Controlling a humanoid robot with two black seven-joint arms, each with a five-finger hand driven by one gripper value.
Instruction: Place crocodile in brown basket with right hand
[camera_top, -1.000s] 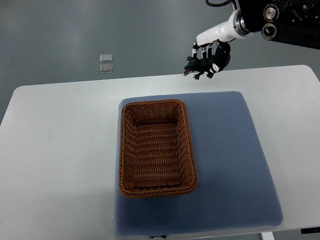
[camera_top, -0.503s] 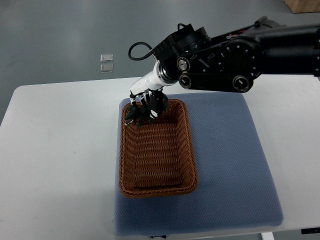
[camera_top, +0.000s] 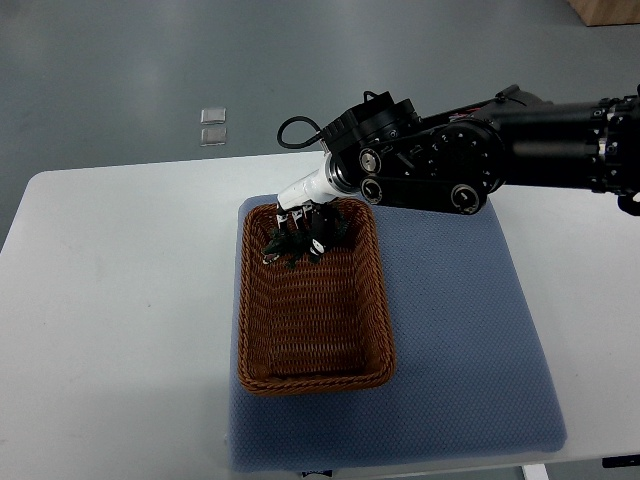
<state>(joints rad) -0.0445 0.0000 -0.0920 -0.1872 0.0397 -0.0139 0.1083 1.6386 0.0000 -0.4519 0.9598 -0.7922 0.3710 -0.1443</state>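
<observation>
A brown wicker basket (camera_top: 310, 372) lies on a blue-grey mat (camera_top: 450, 330) in the middle of the white table. My right arm reaches in from the right edge, and its hand (camera_top: 308, 228) hangs over the far end of the basket. The fingers are curled round a dark green toy crocodile (camera_top: 293, 242), which sits just inside the basket's far rim. Whether the crocodile touches the basket floor I cannot tell. The left arm does not show.
The white table (camera_top: 110, 310) extends well to the left of the mat. Two small clear squares (camera_top: 212, 126) lie on the grey floor beyond the table's far edge.
The right hand swung from above the table's far edge to the basket's far end, carrying the crocodile, and has now lowered it slightly into the basket.
</observation>
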